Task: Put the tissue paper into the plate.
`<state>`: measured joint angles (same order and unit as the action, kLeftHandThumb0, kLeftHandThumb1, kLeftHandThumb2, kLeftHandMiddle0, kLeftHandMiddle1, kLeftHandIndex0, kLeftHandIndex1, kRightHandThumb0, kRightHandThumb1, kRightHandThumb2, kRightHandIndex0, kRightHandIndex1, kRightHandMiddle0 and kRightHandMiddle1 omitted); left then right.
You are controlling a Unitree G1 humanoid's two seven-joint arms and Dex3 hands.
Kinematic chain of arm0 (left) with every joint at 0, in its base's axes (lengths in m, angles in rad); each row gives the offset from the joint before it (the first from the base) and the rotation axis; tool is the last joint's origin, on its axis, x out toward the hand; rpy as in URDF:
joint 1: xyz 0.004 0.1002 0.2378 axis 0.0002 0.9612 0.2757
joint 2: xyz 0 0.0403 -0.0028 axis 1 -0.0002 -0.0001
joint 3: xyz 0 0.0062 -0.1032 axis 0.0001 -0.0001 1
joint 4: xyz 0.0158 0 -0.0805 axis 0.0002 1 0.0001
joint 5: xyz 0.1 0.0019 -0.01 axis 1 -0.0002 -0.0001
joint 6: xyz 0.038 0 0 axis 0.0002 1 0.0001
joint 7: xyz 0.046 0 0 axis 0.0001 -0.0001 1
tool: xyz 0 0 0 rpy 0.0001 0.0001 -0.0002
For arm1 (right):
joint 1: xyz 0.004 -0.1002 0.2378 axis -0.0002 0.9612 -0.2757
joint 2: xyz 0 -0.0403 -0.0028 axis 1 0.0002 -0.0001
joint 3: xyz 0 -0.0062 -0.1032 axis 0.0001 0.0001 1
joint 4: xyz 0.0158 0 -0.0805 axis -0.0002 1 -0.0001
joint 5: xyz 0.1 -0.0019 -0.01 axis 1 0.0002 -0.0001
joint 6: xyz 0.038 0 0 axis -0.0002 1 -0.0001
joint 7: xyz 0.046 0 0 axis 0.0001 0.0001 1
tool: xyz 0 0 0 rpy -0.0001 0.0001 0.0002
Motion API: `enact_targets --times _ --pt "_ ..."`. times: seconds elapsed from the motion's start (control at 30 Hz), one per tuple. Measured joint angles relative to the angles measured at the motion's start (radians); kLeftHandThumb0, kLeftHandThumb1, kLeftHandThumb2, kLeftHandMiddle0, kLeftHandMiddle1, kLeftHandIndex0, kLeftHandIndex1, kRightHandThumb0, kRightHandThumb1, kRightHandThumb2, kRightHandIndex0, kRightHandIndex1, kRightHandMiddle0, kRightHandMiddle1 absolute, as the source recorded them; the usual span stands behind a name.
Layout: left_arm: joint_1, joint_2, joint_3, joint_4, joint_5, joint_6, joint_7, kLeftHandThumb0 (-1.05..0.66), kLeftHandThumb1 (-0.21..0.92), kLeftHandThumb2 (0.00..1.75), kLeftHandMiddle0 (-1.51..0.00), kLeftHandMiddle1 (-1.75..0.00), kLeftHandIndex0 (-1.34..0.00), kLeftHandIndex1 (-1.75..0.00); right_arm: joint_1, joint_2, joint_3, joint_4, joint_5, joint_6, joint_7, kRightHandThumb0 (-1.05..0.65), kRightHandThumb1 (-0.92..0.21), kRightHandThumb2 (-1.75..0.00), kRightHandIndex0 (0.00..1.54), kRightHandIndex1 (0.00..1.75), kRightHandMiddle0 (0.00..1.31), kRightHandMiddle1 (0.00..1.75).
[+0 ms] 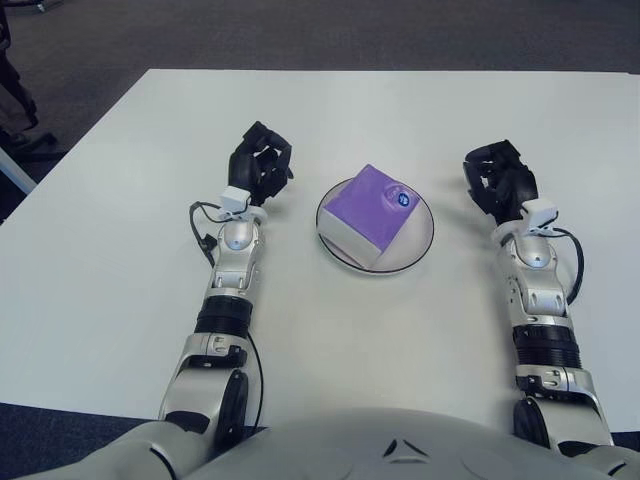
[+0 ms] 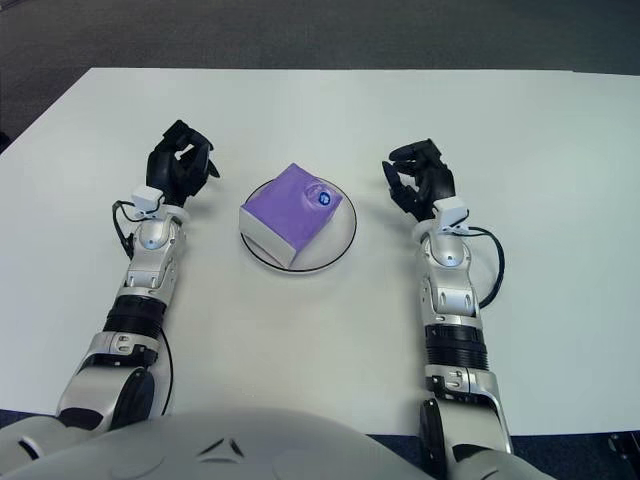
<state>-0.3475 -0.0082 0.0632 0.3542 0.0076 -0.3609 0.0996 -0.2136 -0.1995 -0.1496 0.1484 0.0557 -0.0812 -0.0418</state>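
Note:
A purple tissue box (image 1: 372,211) with a white side lies tilted in a round white plate (image 1: 422,241) with a dark rim, at the middle of the white table. My left hand (image 1: 260,165) shows to the left of the plate, apart from it, with its fingers curled and holding nothing. My right hand (image 1: 498,179) shows to the right of the plate, also apart from it, with its fingers curled and holding nothing. Both forearms stretch over the table away from me.
The white table (image 1: 330,110) runs wide on all sides of the plate. Dark floor lies beyond its far edge. A dark object (image 1: 12,80) stands off the table at the far left.

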Motion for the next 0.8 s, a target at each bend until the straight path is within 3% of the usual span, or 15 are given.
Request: enact_targets --times 0.43,0.8 --pt "0.0 -0.007 0.0 0.0 0.0 0.01 0.0 -0.3 0.92 0.36 -0.89 -1.75 -0.62 -1.75 -0.007 -0.01 0.0 0.044 -0.002 -0.001 0.0 -0.01 -0.71 -0.7 0.51 1.5 0.29 1.59" --pt "0.0 -0.011 0.005 0.007 -0.005 0.041 -0.002 -0.3 0.92 0.36 -0.89 -1.75 -0.63 -1.75 -0.015 -0.008 -0.008 0.079 0.003 -0.046 -0.001 -0.01 -0.65 -0.79 0.53 1.49 0.3 1.63"
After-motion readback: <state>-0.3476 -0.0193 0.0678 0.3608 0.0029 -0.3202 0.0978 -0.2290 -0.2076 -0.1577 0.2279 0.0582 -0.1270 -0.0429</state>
